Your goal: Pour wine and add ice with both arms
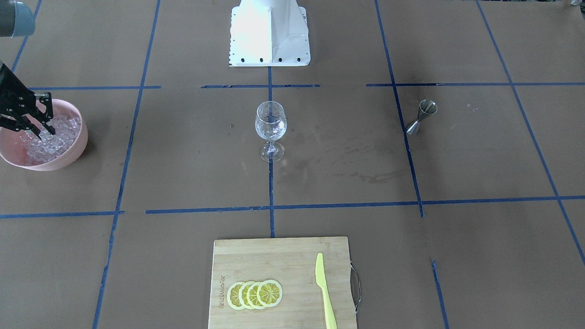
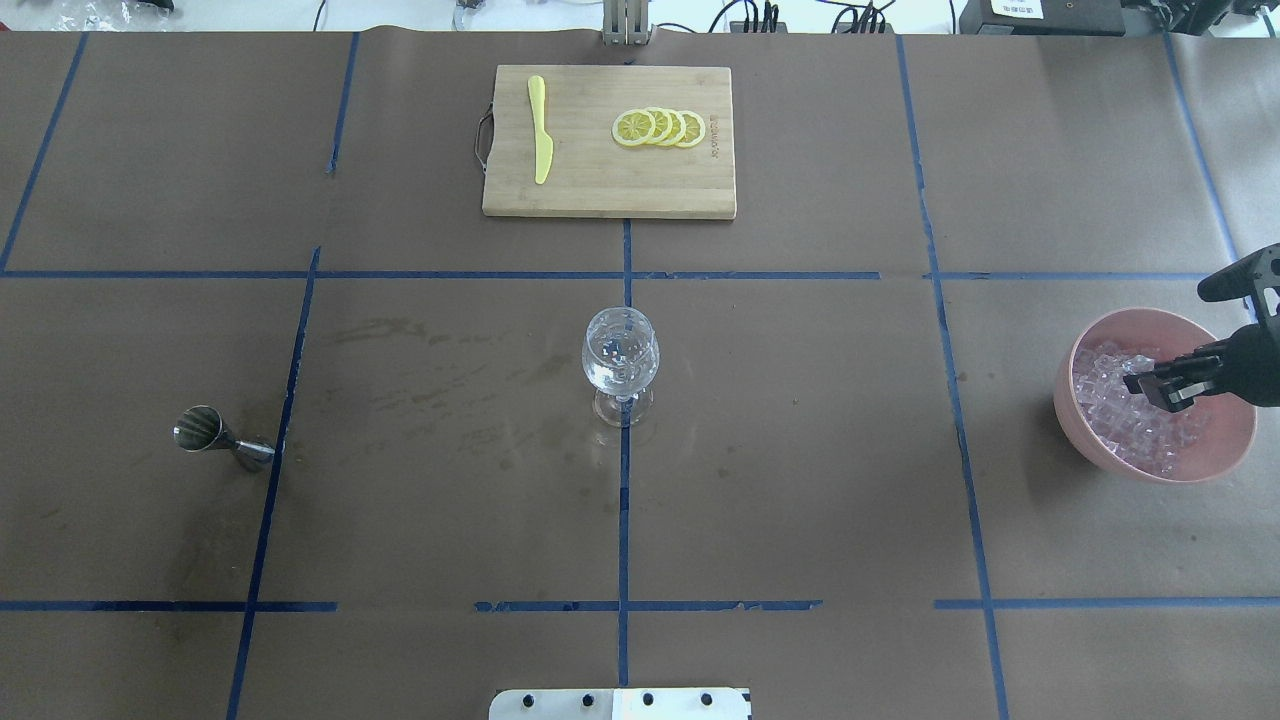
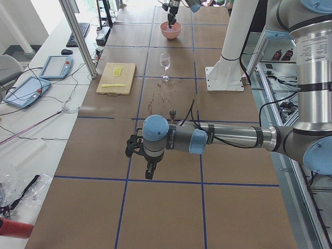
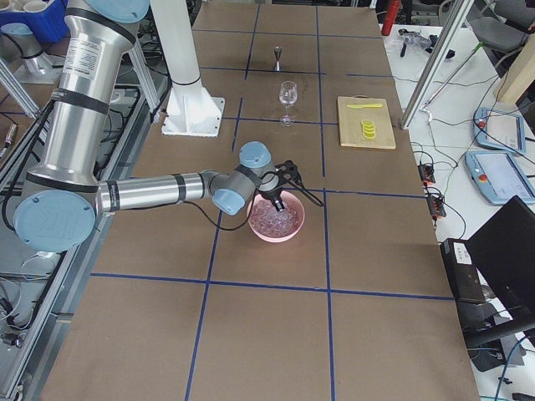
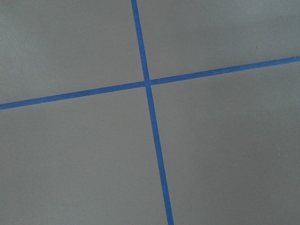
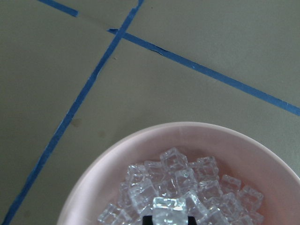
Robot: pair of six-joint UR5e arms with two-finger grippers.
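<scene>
A pink bowl (image 2: pixel 1085 415) full of small clear ice cubes (image 2: pixel 1115 400) stands at the table's right end. My right gripper (image 2: pixel 1152 386) is down in the bowl, its fingers closed on one ice cube (image 6: pixel 168 209) at the top of the pile. It also shows in the front view (image 1: pixel 42 131). A clear wine glass (image 2: pixel 620 362) stands upright at the table's centre, far from both grippers. My left gripper (image 3: pixel 148 174) hangs over bare table at the left end, seen only in the exterior left view, so I cannot tell if it is open or shut. No wine bottle is in view.
A metal jigger (image 2: pixel 218 437) stands upright on the left. A wooden cutting board (image 2: pixel 600 190) at the far edge holds lemon slices (image 2: pixel 660 127) and a yellow knife (image 2: pixel 541 130). The white robot base (image 1: pixel 269 36) is on the near side of the glass.
</scene>
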